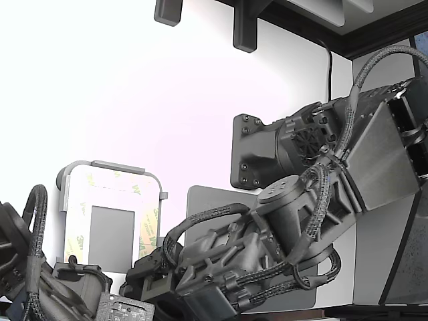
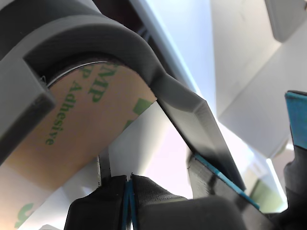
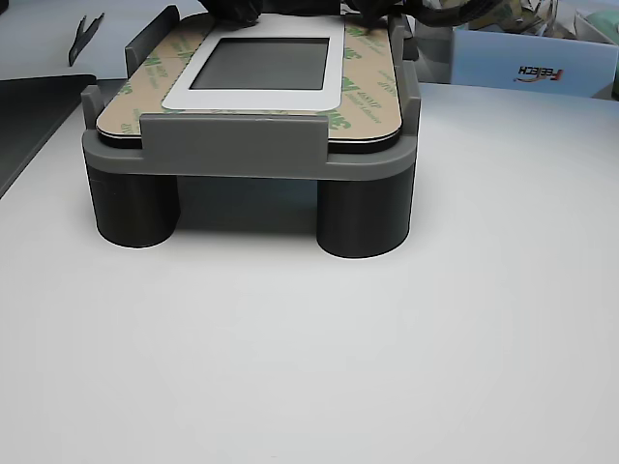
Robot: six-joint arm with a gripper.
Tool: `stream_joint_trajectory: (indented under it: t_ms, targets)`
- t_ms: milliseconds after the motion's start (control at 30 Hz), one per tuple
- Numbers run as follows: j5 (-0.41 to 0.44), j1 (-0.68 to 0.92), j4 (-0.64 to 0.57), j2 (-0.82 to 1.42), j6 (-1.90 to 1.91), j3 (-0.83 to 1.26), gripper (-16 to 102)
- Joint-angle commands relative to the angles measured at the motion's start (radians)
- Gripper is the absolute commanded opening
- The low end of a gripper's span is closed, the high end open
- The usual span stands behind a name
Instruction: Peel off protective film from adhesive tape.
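Fixture check, view by view.

Exterior view: you have the gray holder [image 1: 112,167] near the lower corner on the exterior view's left of the white table [image 1: 134,80]. The protective film [image 1: 148,224], cream with green logos, borders a plain gray rectangle [image 1: 112,229] inside the holder's rim. The dark arm [image 1: 314,200] reaches in from the exterior view's right, cables looped along it, its front end low beside the holder's near edge. A gray mat [image 1: 210,200] lies behind the arm, mostly covered. You can't see the fingertips here.

Wrist view: the gripper [image 2: 128,191] sits right under the holder's [image 2: 96,38] rounded corner. Its two dark fingers [image 2: 153,189] are pressed together with blue pads meeting in a thin line. I cannot tell whether any film edge is caught between them. The film [image 2: 81,124] shows tan here with green "Adhesive" print, lying flat in the corner recess, just above the fingertips.

Other view: the holder [image 3: 247,145] stands on two dark cylinder legs [image 3: 363,215] on the table [image 3: 309,348]. The film [image 3: 363,97] covers the frame border on all visible sides, flat. A white inner frame [image 3: 334,82] surrounds the gray rectangle [image 3: 261,63]. The dark arm parts [image 3: 237,10] sit at the holder's far edge; the fingertips are hidden. A blue box [image 3: 527,66] stands at the table's far edge.
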Motion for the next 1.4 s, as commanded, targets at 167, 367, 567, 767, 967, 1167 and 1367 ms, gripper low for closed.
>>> stream_joint_trajectory:
  t_ms: [167, 367, 567, 767, 967, 1167, 1367]
  targets:
    - [0.006, 0.003, -0.009, 0.046, 0.014, -0.002, -9]
    - [0.012, 0.011, -0.006, 0.054, 0.02, 0.003, -9]
    - [0.014, 0.014, -0.014, 0.067, 0.023, 0.021, -9]
    - [0.012, 0.014, -0.034, 0.078, 0.021, 0.044, -9]
    - [0.015, 0.014, -0.031, 0.086, 0.012, 0.049, -9]
    - [0.006, 0.012, -0.037, 0.069, 0.005, 0.035, -9]
    - [-0.009, 0.011, -0.064, 0.077, -0.029, 0.055, -7]
